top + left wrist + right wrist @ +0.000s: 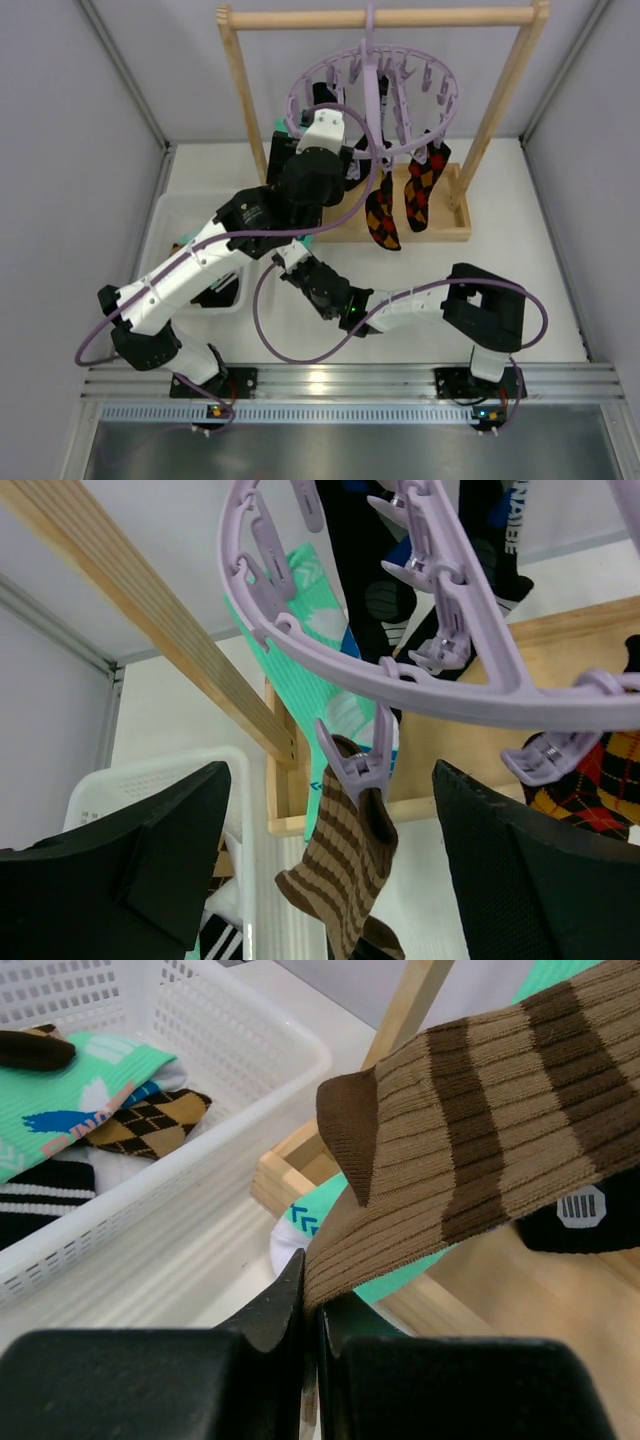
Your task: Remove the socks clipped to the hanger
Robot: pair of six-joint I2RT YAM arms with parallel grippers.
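The lavender hanger [440, 75] hangs from the wooden rack; its ring [470, 680] shows close in the left wrist view. A clip [357, 765] holds the brown striped sock [345, 860]. My left gripper [330, 780] is open, its fingers on either side of that clip, just below the ring. My right gripper [310, 1290] is shut on the sock's lower end [480, 1150], below the left gripper [320, 125]. A teal-and-white sock [310, 630], black socks [370, 570] and two argyle socks [380, 220] stay clipped.
A white basket [165, 215] at the left holds several loose socks [90, 1080]. The wooden rack [380, 17] has posts and a base board [455, 225] under the hanger. My right gripper [285, 258] sits low between the basket and the rack base.
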